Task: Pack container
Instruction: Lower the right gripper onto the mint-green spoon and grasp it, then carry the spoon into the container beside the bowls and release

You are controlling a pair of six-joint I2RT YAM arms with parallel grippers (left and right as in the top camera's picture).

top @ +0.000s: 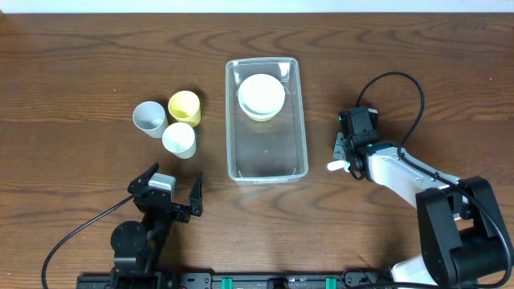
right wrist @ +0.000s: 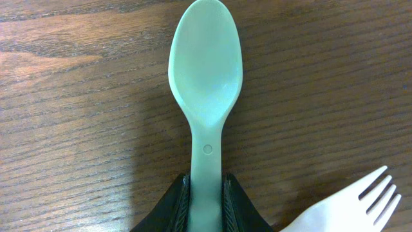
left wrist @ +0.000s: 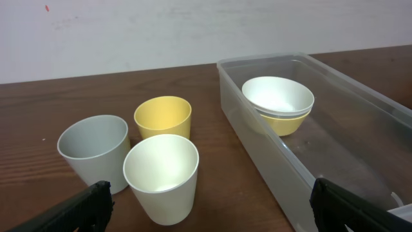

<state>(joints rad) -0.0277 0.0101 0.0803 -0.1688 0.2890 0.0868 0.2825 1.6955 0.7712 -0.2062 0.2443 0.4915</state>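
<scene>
The clear plastic container (top: 267, 172) stands at the table's middle and also shows in the left wrist view (left wrist: 270, 164). A white bowl (top: 262, 95) stacked on a yellow bowl (left wrist: 287, 124) sits in its far end. My right gripper (top: 344, 149) is down at the table to the right of the container, shut (right wrist: 207, 188) on the handle of a pale green spoon (right wrist: 206, 77). My left gripper (top: 174, 175) is open and empty at the front left, its fingers (left wrist: 209, 193) wide apart in front of the white cup.
A grey cup (top: 149, 118), a yellow cup (top: 184, 107) and a white cup (top: 179, 139) stand upright together left of the container. A white fork (right wrist: 341, 206) lies on the table beside the spoon.
</scene>
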